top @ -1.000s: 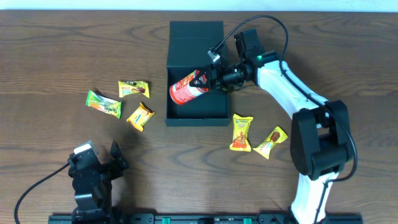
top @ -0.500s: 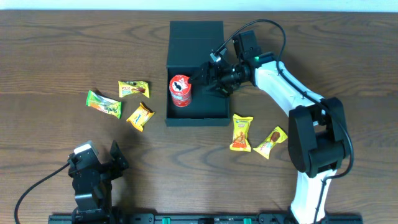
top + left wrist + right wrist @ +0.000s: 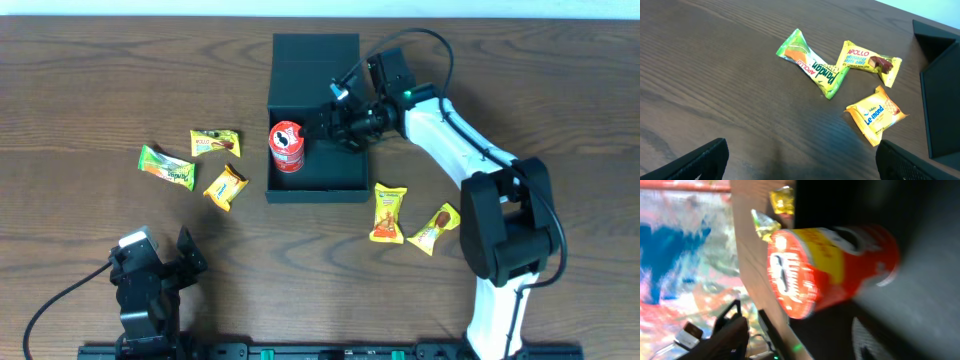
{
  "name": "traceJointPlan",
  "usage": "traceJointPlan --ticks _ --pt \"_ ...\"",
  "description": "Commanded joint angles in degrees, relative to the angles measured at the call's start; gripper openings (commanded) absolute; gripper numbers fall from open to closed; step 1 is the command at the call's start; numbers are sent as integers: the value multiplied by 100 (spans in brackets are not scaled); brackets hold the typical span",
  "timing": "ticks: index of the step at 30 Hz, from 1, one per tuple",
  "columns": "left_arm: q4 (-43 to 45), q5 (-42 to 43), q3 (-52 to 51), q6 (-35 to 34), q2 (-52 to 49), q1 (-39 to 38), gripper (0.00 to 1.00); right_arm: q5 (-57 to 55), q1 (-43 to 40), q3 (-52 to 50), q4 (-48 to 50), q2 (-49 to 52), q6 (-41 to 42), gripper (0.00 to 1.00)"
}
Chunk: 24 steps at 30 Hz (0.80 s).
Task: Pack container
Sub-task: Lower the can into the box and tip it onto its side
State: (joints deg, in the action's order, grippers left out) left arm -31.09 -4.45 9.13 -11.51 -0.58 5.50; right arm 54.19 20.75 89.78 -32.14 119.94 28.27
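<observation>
- Container (image 3: 330,172): open, lid flap folded back, at far-centre of table (image 3: 80,90).
- R gripper (image 3: 335,122) is over container's right half, holding nothing. Jaws are partly spread.
- Red can (image 3: 287,146) stands upright in container's left side, apart from R gripper.
- 2 snack packets (image 3: 388,213) lie on table just right of container's near corner.
- L gripper (image 3: 801,145) is spread wide and empty, near table's front edge, w/ green packet (image 3: 812,65) beyond it.
</observation>
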Motion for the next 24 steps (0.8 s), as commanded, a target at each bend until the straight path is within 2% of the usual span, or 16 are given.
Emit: traceJointPlan --ticks 1,3,4,6,11,13,17,18,21,24 --pt "4 2 -76 122 37 -17 95 -258 295 452 -94 -428 -673 60" --pt "4 2 -76 122 37 -17 95 -977 444 651 -317 -592 -828 47" --pt "4 2 -76 122 37 -17 95 -1613 564 835 -562 -702 -876 44" --pt "4 2 -76 122 37 -17 95 -2583 765 1139 -981 -820 -1027 58" --pt "4 2 -76 122 37 -17 95 -4992 1515 1777 -1825 -848 -1482 70" --pt "4 2 -76 122 37 -17 95 -5447 1794 1777 -1818 -824 -1532 69" --pt "4 2 -76 122 37 -17 95 -5617 2105 1775 -1731 -597 -1554 58" --pt "4 2 -76 122 37 -17 95 -5617 2142 1775 -1707 -505 -1554 59" --pt "4 2 -76 122 37 -17 95 -5737 2253 1775 -1615 -201 -1622 69" --pt "4 2 -76 122 37 -17 95 -6264 2367 1775 -1480 -107 -1641 76"
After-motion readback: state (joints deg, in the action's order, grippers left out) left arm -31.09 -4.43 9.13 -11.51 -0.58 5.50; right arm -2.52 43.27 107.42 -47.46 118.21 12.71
